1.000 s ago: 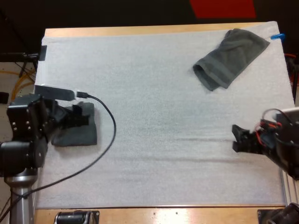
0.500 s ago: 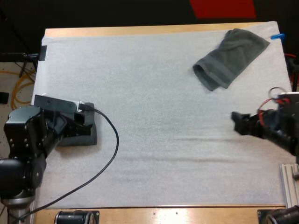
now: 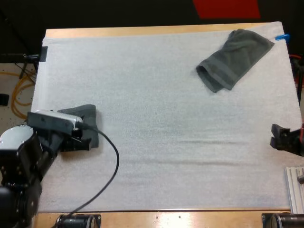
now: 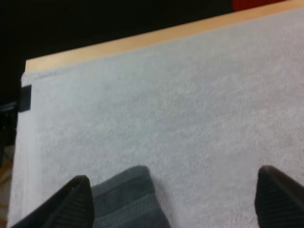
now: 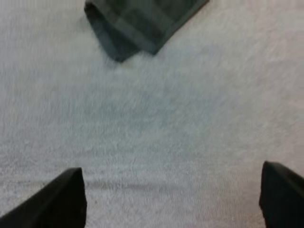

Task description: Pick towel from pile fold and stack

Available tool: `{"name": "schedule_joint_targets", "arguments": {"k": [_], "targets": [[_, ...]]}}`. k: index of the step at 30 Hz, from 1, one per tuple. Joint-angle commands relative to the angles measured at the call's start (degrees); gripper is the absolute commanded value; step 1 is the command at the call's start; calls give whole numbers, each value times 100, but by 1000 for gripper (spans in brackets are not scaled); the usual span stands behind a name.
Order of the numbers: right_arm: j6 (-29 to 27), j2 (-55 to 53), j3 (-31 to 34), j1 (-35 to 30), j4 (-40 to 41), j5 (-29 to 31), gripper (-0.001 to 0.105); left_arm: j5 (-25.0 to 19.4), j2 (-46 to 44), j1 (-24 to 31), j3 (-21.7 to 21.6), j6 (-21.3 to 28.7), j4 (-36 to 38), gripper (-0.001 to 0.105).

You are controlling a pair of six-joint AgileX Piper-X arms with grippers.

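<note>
A wooden table [image 3: 142,32] seen from above, covered almost edge to edge by a white mat [image 3: 156,123]. In the upper right of the frame lies the crumpled towel [image 3: 233,59], dark grey-green, loosely bunched and slanting toward the mat's far right corner. At the middle left lies the folded towel [image 3: 88,118], smaller and flat, partly hidden by your left gripper [image 4: 172,176]. The left wrist view shows that gripper's two fingers spread wide. A banded corner of the folded towel lies on the mat close beside one finger, not pinched, so the gripper holds nothing. Your right gripper [image 5: 171,170] sits at the right edge of the frame, well apart from both towels. Its wrist view shows the fingers just as wide apart over bare mat, empty, with the near end of the crumpled towel ahead. I judge that one towel is folded and set down, and that the step in hand is drawing both arms back. Fetching the next towel would call for you to carry the right gripper forward to the crumpled towel, lower it with the fingers apart, and pinch an edge or corner rather than the bulk. The high view gives you both towels at once and the wide stretch of mat between them. The wrist views give the finger spread, which is hard to judge from above.
</note>
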Motion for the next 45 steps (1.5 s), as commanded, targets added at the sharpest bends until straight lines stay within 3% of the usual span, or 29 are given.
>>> {"name": "schedule_joint_targets", "arguments": {"k": [1,5,10,19,26,35,38,43,45], "targets": [[-125,-178,-32,-28,77,38,72,-4,-99,-107,2,66,-7,67],[-610,-778,-53,-26,328,283,72,-119,-394,-547,2,311,210,67],[-616,-1595,-53,-26,601,424,72,-196,-940,-676,2,310,447,67],[-94,-2993,14,-26,589,424,72,-659,-2153,-676,45,295,449,67],[255,-4026,387,-26,600,424,72,-659,-3229,-676,726,295,779,67],[83,-4018,665,-30,895,417,72,-625,-4595,-676,1436,43,1991,67],[22,-4018,681,-30,895,417,72,-625,-4562,-621,1480,-77,2547,67],[-103,-4018,687,-30,883,417,72,-686,-4581,-617,1604,-57,2291,67],[-114,-4008,687,-30,841,417,72,-686,-4581,-617,1691,-57,1827,67]]}}
